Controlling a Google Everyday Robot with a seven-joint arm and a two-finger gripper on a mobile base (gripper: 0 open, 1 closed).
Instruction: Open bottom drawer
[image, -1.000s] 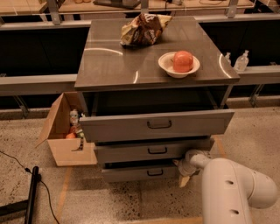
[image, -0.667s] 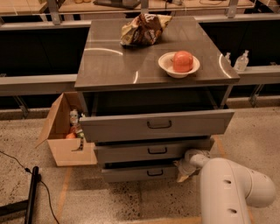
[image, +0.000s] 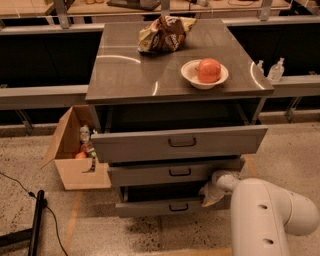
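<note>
The grey cabinet (image: 125, 75) has three drawers, all partly pulled out. The bottom drawer (image: 150, 207) is the lowest, with a short front and a small dark bar handle (image: 178, 206) at its centre. It sticks out a little, with a dark gap above its front. My gripper (image: 210, 192) is at the right end of the bottom drawer, just above its front edge and under the middle drawer (image: 145, 175). My white arm (image: 265, 215) reaches in from the lower right.
The large top drawer (image: 140, 145) juts out furthest. On the cabinet top are a white bowl with a red fruit (image: 205, 72) and a crumpled bag (image: 162, 34). An open cardboard box (image: 75, 155) stands on the floor at the left. A black stand (image: 36, 220) is at the lower left.
The bottom drawer's front has come slightly further out and lower in view. My gripper has stayed at its right end, shifting a little with it.
</note>
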